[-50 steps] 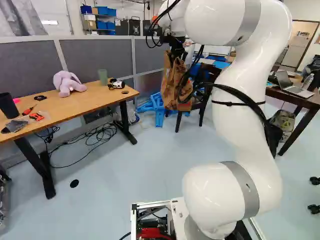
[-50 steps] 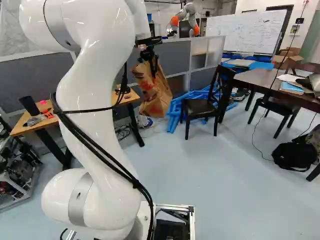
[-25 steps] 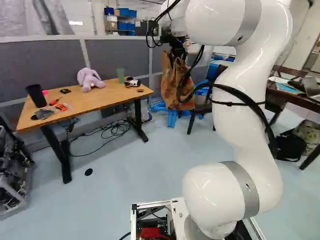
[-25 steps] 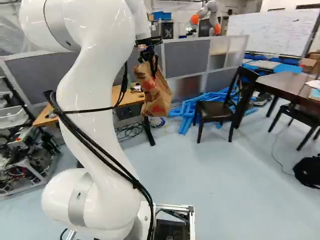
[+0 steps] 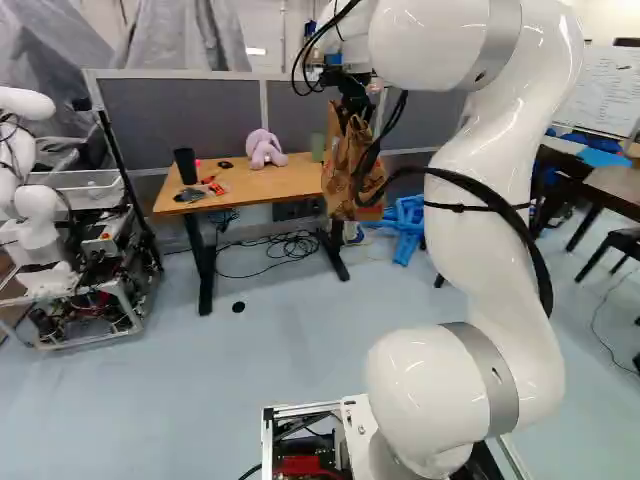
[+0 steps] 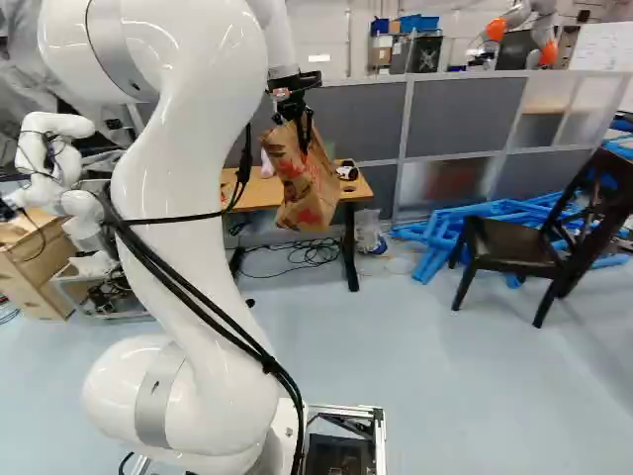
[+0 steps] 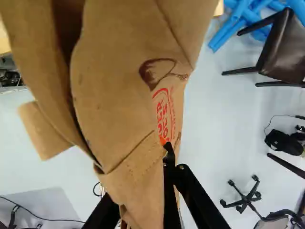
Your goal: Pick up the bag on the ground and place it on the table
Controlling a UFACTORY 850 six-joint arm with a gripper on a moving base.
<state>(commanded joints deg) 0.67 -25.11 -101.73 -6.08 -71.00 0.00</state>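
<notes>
High ahead of the arm, my gripper [image 6: 295, 114] points down with the brown paper bag [image 6: 309, 188] hanging below it. Crumpled paper of the bag [image 7: 119, 86] runs between the two black fingers in the wrist view, and the gripper [image 7: 140, 195] is shut on it. The bag hangs off the floor, upright. In the left base view it covers the right end of the wooden table [image 5: 250, 190]. On that table lie a purple plush toy [image 5: 264, 149], a black cup [image 5: 186, 166] and small tools [image 5: 213, 185].
Blue frames [image 6: 440, 233] lie on the floor right of the table, near a dark chair [image 6: 514, 245]. Another robot [image 5: 38, 215] stands on a cart left of the table. Cables [image 5: 285, 246] lie under the table; grey partitions [image 6: 453, 119] stand behind.
The base has turned left: the scene has shifted right in both base views, and the table now stands more nearly ahead. The arm keeps its pose, still holding the bag.
</notes>
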